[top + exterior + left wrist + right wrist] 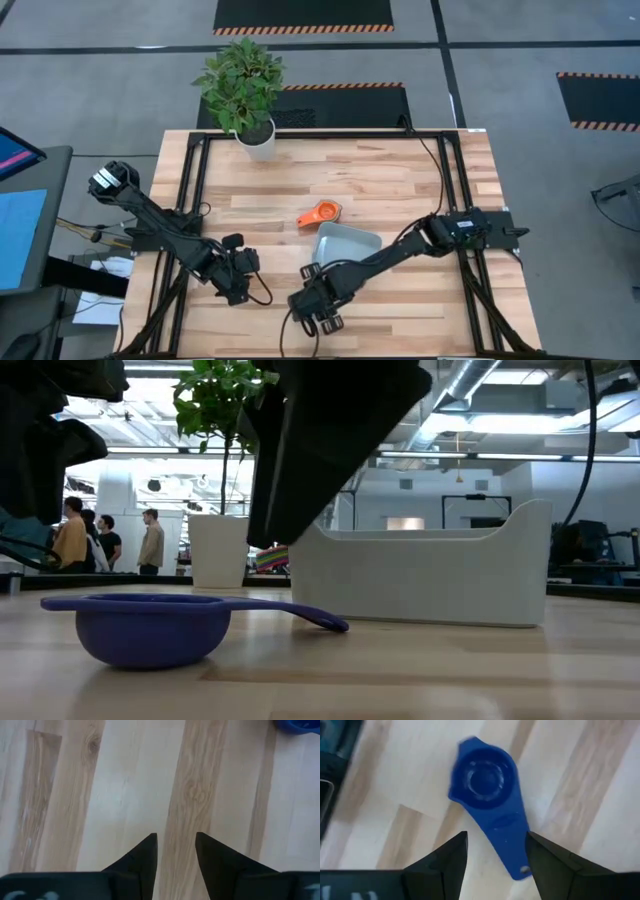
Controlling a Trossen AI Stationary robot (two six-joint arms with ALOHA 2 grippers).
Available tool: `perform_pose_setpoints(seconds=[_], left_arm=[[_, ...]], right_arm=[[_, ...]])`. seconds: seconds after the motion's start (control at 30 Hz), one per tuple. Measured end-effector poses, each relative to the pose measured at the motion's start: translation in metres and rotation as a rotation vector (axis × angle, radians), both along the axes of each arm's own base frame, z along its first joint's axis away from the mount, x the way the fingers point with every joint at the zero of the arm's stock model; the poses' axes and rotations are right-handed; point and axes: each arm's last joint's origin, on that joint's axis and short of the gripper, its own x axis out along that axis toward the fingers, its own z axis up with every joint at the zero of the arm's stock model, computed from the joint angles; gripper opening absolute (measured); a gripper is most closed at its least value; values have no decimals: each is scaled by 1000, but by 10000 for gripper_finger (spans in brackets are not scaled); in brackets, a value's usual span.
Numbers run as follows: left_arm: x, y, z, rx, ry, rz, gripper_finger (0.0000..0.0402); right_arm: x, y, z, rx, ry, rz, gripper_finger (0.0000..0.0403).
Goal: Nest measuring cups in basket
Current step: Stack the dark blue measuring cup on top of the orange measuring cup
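A dark blue measuring cup [485, 777] sits mouth up on its bowl on the wood near the table's front edge, its flat handle [305, 618] sticking out level. My right gripper [495, 837] hovers above it, open and pointing down, one finger on each side of the handle's free end and clear of it. In the high view that gripper [318, 305] hides the cup. The basket [352, 243] stands just behind it, and an orange cup [320, 213] lies past the basket's far left corner. My left gripper [176, 836] is open over bare wood to the left.
A white plant pot [257, 140] with a leafy plant stands at the table's far edge. Black frame rails [195, 190] run along both sides of the table. Bare wood lies between the two grippers. People stand in the room beyond the table [105, 540].
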Motion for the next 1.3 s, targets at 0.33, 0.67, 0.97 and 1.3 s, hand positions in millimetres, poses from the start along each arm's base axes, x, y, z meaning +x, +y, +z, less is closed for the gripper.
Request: perform_pose_setpoints(seconds=[0.33, 0.67, 0.97, 1.3], left_arm=[[0, 1, 0, 13, -17, 25, 124], [4, 5, 0, 4, -20, 73, 124], [7, 9, 0, 2, -22, 91, 124], [7, 9, 0, -1, -22, 91, 124]], right_arm=[[2, -3, 0, -44, -26, 135, 257], [7, -14, -7, -58, -6, 192, 260], [5, -13, -12, -25, 14, 209, 260], [7, -16, -26, -27, -7, 204, 260]])
